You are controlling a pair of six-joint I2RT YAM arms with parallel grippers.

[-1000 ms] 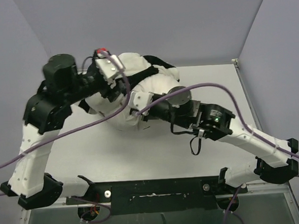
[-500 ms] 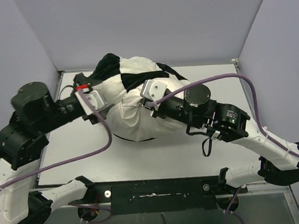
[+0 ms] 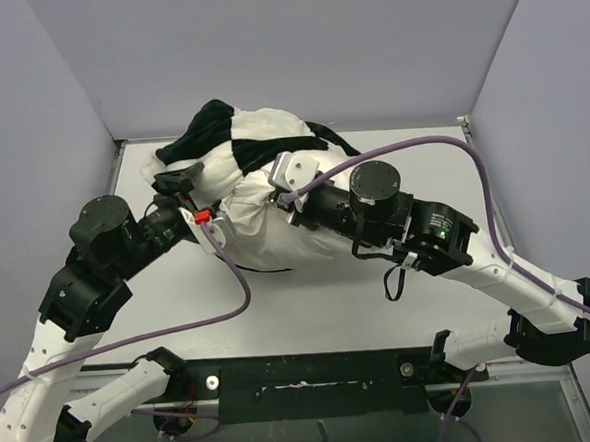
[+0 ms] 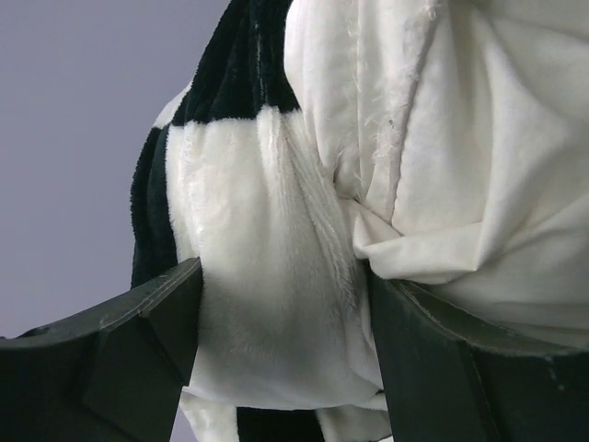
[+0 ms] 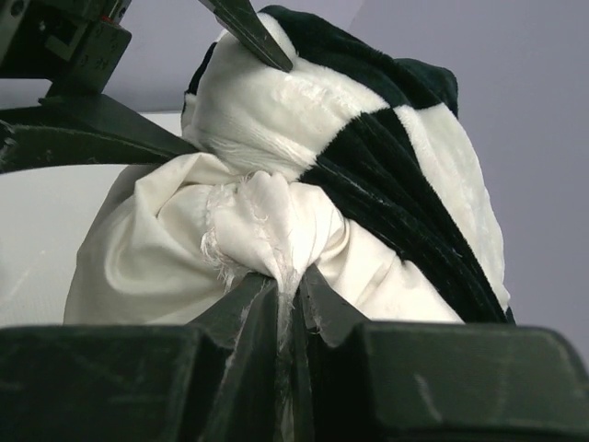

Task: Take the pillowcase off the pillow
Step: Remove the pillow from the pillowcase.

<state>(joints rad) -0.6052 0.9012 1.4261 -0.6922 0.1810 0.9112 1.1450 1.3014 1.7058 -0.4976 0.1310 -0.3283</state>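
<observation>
R tool pinched shut on a pillow wad. L tool jaws wide astride a case fold, grip unclear. Both held up far-centre above bench, partly hid by arms; L arm drawn nearer vs. earlier.

No text, label, brand, number or sign can be read in any view.

Top view is taken from high above and behind both arm bases, looking down, far back; the whole table is covered. Each wrist view is taken from just behind its own fingers, facing forward past the left gripper or right gripper (very close). Pillowcase and pillow are shared by all three.
</observation>
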